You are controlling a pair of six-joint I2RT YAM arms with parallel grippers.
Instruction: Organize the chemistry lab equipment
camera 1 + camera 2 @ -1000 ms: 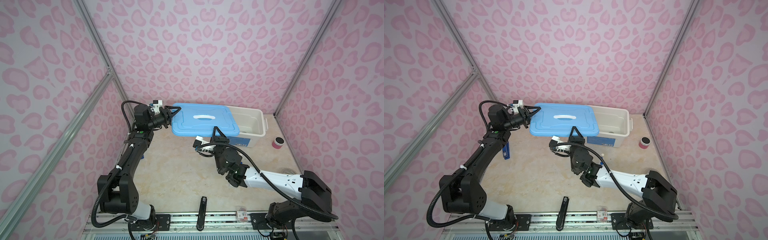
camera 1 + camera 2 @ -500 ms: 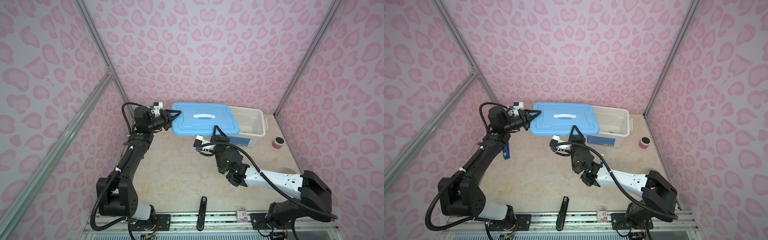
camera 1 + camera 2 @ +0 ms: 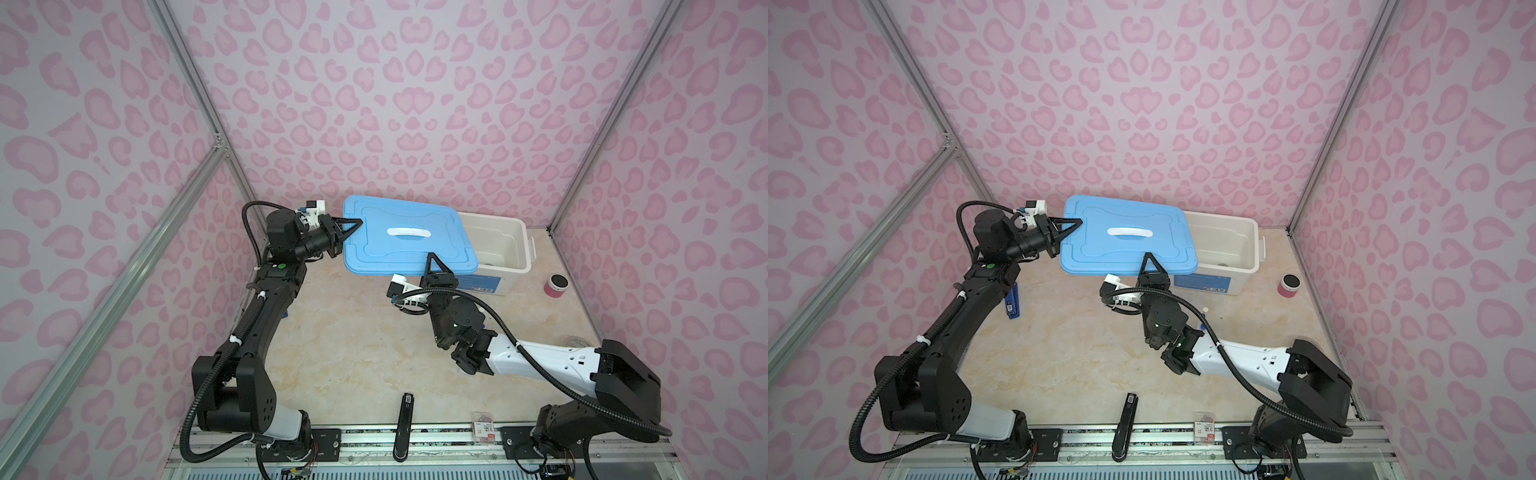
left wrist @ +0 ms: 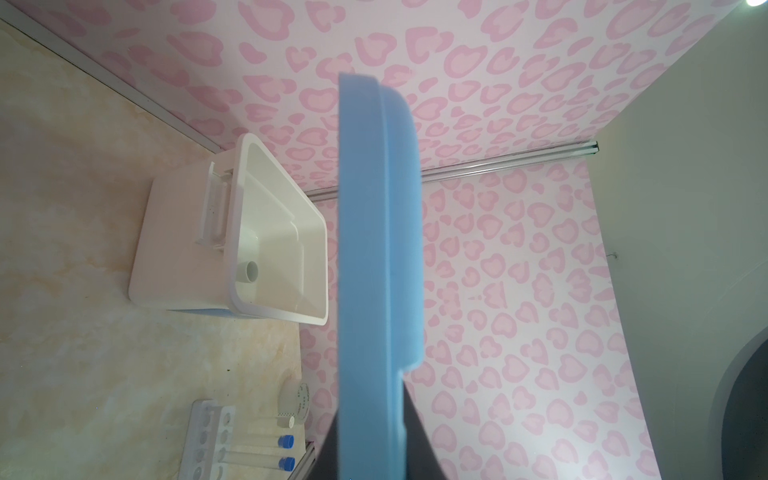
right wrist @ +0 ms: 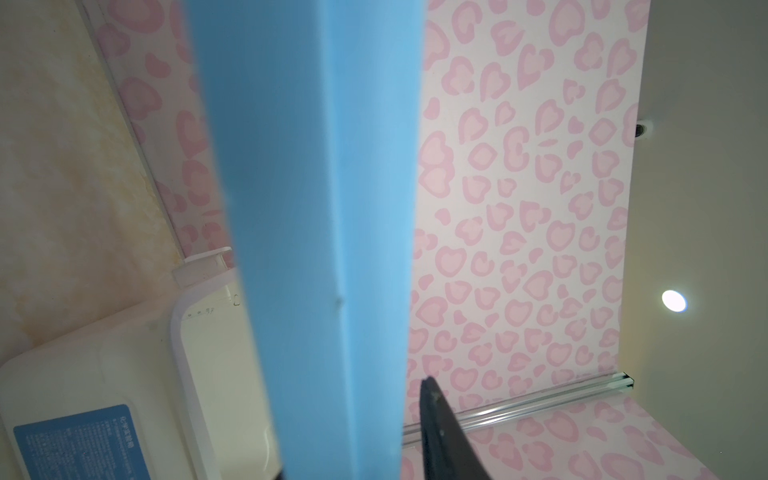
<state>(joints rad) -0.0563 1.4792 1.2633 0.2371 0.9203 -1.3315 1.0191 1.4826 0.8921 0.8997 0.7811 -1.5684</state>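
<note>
Marbled tabletop held likely-fragile test tubes, best gripped mid-barrel; left gripper clamped blue lid, right gripper jaws apart

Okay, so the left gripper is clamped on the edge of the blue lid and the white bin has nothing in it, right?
Not quite. The white bin is not empty: the left wrist view shows a tiny pale cup on its floor. The left gripper is indeed clamped on the edge of the blue lid.
</note>
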